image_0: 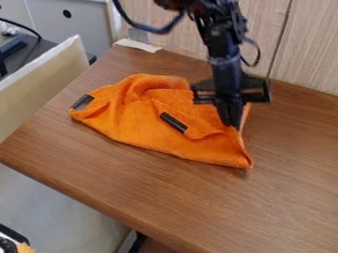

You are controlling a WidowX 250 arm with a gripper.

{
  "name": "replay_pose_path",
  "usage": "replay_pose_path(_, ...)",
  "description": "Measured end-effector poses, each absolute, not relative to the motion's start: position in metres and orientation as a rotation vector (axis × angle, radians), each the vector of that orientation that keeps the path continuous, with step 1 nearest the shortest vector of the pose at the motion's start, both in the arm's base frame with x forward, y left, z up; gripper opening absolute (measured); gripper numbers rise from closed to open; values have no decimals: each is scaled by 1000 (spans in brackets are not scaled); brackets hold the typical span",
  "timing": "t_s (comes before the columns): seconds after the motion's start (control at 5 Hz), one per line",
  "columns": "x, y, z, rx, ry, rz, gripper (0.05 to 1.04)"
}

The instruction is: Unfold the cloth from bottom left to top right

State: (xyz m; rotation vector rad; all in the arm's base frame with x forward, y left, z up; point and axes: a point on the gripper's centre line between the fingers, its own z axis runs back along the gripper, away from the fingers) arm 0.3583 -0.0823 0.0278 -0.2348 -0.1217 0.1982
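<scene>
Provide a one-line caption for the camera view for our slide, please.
Black robot gripper pointing down at a rumpled orange cloth with two black patches on a brown wood-grain table.

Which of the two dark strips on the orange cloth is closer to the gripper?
The strip near the middle of the cloth is closer to the gripper; the other strip sits at its left end.
</scene>
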Motion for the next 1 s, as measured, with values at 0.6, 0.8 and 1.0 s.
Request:
replay_pose_path(0.6,353,-79,24,-211,-96,195,756)
replay_pose_path(0.8,355,-76,40,-207,-140,202,989)
replay_pose_path(1.0,354,-71,48,-180,-159,199,1002)
